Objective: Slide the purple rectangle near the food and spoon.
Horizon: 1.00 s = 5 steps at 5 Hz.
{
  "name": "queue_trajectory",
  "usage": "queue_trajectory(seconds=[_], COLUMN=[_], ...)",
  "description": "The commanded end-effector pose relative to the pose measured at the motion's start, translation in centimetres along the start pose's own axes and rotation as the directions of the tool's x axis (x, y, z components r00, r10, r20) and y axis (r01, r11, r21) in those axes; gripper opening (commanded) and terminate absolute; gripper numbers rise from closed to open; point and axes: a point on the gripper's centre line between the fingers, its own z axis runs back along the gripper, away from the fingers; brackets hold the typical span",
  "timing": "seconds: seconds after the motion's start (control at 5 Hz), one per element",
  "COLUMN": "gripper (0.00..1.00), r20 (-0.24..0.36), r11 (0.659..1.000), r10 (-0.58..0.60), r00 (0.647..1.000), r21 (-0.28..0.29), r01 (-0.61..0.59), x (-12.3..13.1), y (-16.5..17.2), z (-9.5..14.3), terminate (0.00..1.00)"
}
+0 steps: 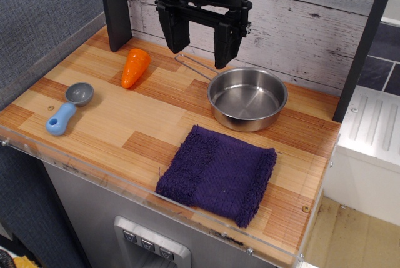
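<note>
The purple towel (217, 173) lies flat at the front right of the wooden table, near the front edge. The orange plastic carrot (134, 67) lies at the back left. The spoon (69, 108), with a light-blue handle and grey bowl, lies at the left, in front of the carrot. My black gripper (200, 52) hangs open and empty above the back of the table, over the pan's wire handle, well away from the towel.
A steel pan (247, 99) with a wire handle stands just behind the towel. A dark post (116, 7) stands at the back left by the carrot. A clear acrylic lip (150, 200) runs along the table's front edge. A white plank wall is behind.
</note>
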Motion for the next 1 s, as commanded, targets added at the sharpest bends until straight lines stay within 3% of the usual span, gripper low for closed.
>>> queue_trajectory(seconds=[0.0,0.4,0.8], gripper=[1.00,1.00,1.00], r20=[0.000,0.006,0.035], r11=[1.000,1.000,0.996], r10=[0.000,0.010,-0.020], r00=[1.000,1.000,0.999], r21=[0.000,0.020,0.082], r01=[0.000,-0.011,0.017], x=[0.0,-3.5,-5.6], y=[0.0,-4.8,-6.9], z=[0.0,-3.6,-9.1], terminate=[0.00,0.00,0.00])
